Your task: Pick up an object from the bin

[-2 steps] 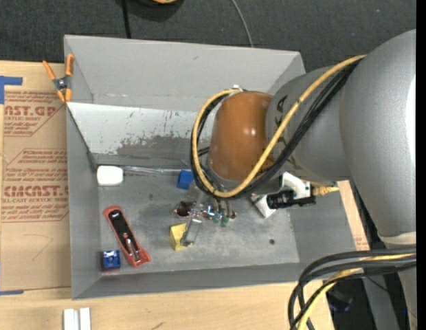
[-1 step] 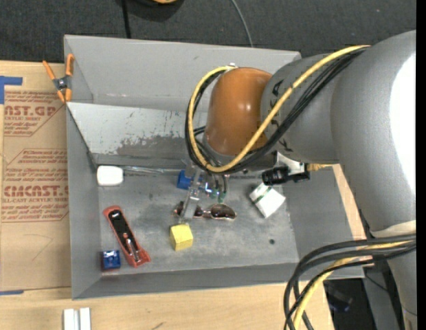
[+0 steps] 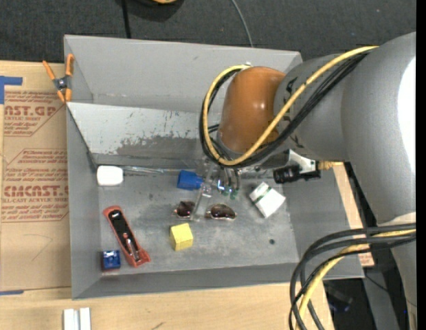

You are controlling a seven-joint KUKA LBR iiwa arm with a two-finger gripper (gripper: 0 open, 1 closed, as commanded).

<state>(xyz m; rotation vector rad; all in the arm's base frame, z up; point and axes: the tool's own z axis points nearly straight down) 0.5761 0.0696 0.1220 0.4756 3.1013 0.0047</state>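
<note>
Seven small things lie on the floor of the grey bin (image 3: 130, 126). Far left of the sunglasses (image 3: 207, 212), near the left wall, are a white block (image 3: 110, 176), a red tool (image 3: 125, 236) with a black middle and a tiny blue cube (image 3: 110, 260). Closer in, a yellow cube (image 3: 181, 236) sits to the front left of the sunglasses, and a blue block (image 3: 189, 180) sits to the back left. The gripper (image 3: 220, 185) hangs low over the back edge of the sunglasses, just beside the blue block. I cannot tell if it is spread or pressed together. I think the sunglasses are the thing to pick. They are thin and flat, so it would be best to come straight down over the middle, squeeze gently and lift slowly without bumping the blue block. A white box (image 3: 266, 201) sits near their right side, so room is tight there. The most open floor is in front of the sunglasses.
</note>
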